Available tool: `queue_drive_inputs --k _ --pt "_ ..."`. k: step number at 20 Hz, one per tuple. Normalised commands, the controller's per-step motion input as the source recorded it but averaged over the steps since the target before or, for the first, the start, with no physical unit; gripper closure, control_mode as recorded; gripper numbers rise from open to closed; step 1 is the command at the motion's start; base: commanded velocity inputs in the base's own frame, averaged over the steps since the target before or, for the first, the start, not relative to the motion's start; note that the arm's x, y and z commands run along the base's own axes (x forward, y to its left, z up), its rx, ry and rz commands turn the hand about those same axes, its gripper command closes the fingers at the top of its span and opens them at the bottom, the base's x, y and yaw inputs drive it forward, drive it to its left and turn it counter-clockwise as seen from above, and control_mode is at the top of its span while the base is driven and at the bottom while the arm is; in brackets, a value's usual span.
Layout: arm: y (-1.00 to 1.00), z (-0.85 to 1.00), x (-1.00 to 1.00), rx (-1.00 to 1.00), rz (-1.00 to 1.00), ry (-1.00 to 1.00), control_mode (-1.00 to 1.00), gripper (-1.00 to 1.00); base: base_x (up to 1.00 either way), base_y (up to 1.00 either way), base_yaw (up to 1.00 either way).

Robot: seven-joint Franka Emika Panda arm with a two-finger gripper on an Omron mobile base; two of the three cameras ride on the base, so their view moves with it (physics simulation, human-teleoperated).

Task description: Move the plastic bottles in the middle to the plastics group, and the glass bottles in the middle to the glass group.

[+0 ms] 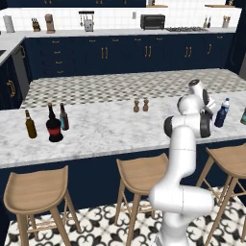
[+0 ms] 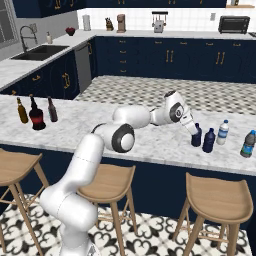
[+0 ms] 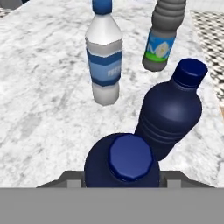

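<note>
On the marble worktop [image 2: 150, 145] the claw [image 2: 194, 131] is closed around a dark blue bottle [image 3: 122, 164], just beside a second dark blue bottle [image 3: 170, 111] and near the clear bottle [image 3: 104, 65].

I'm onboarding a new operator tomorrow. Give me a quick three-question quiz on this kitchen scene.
1. True or false: the round black bottle stands between two slim bottles.
2. How many solid dark blue bottles stand at the gripper?
3. What sits on the counter between the bottle groups? A) two small brown shakers B) a plate C) a bowl
Key: 1 true; 2 two; 3 A.
</note>
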Motion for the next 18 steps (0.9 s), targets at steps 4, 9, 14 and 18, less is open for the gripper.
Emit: queue_drive_inputs --k 4,9,14,18 --pt "-0.02 -0.39 0.0 0.06 0.0 0.0 -1.0 1.0 0.0 0.0 0.0" --pt "0.12 -0.66 -0.03 0.0 0.0 0.0 -1.0 1.0 0.0 0.0 0.0" --pt "0.01 -0.52 -0.03 0.0 0.0 -0.03 -1.0 1.0 0.0 0.0 0.0" --pt "0.0 -0.03 0.0 0.0 0.0 0.0 -1.0 1.0 0.0 0.0 0.0"
